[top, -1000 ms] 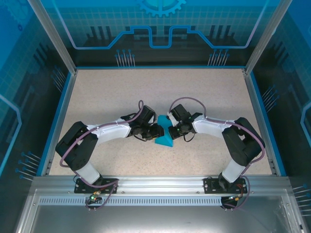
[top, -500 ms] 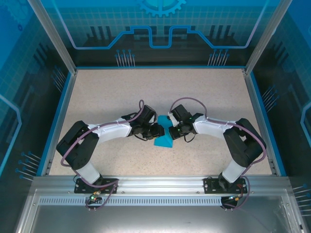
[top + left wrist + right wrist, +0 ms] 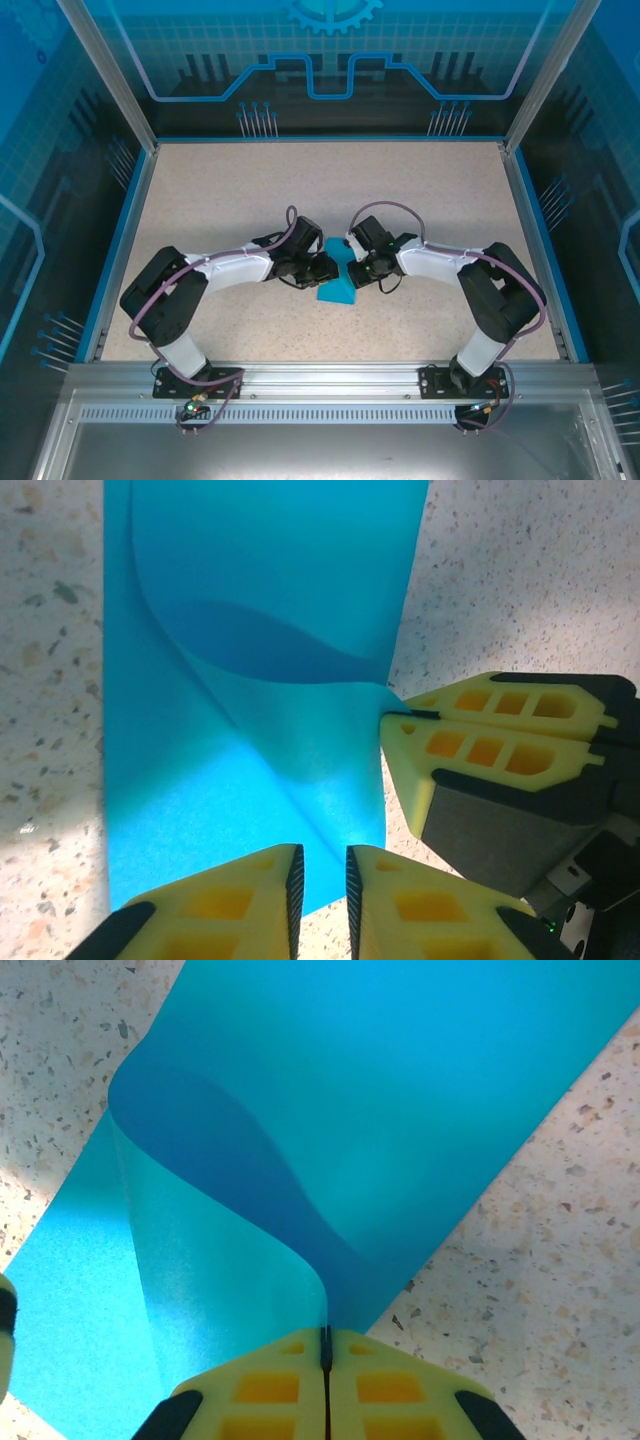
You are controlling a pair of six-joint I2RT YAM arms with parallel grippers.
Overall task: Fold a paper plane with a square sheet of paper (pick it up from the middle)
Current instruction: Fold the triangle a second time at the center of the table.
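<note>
Paper (image 3: 400, 1080) lies on the tabletop (image 3: 250, 190), between both claws. Right claw (image 3: 325, 1345) is pressed together, pinching the paper's curled flap. Left claw (image 3: 320, 875) is narrowly spread at the paper's edge. Risk: an uneven pull slips the flap and skews the crease.

The beige speckled stone-like tabletop (image 3: 250, 180) takes the middle of the room under even light, and a thin blue rim (image 3: 121, 240) borders it at 9, 12 and 3 o'clock. Silver aluminium frame posts (image 3: 107, 75) rise toward 11 and 1 o'clock and hold translucent blue wall panels (image 3: 330, 50), which are printed with a light-blue circuit line and a gear shape at 12 o'clock. At 6 o'clock a silver aluminium rail (image 3: 330, 380) crosses the near edge, and a grey flat metal plate (image 3: 320, 450) lies just beyond it.
</note>
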